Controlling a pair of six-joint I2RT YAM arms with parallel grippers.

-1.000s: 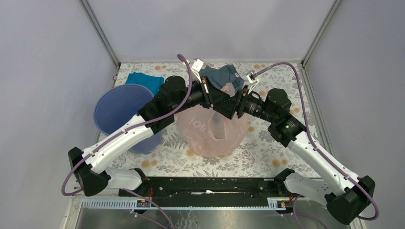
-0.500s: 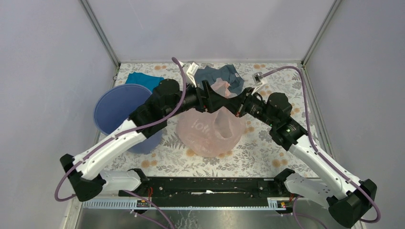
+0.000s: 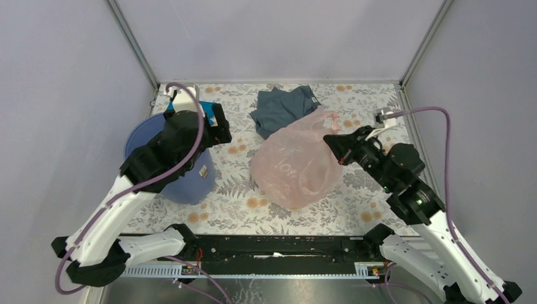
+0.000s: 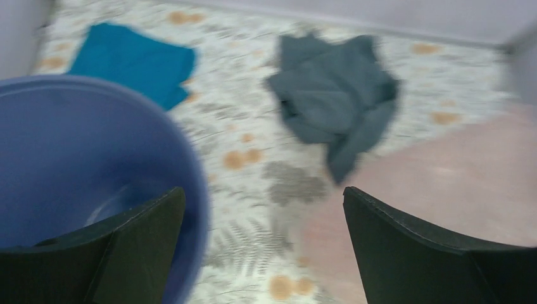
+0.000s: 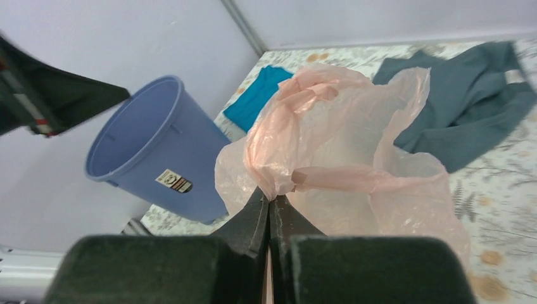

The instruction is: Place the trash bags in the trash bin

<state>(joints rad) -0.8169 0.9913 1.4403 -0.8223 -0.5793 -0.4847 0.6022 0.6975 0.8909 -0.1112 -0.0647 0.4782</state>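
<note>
Transfer step: trash bag (image 5: 342, 145) clenched in right tool (image 5: 270, 201); left tool (image 4: 259, 202) released above trash bin (image 4: 76, 145). Next, probably: bag leftward over bin.

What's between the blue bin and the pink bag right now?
Only bare floral tabletop separates the bin and the pink bag, clearest in the top view; the grey garment lies farther back.

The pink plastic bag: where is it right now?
In the top view the pink bag sits mid-table, right of the blue bucket, just before the grey garment, one edge pinched by the right hand.
</note>
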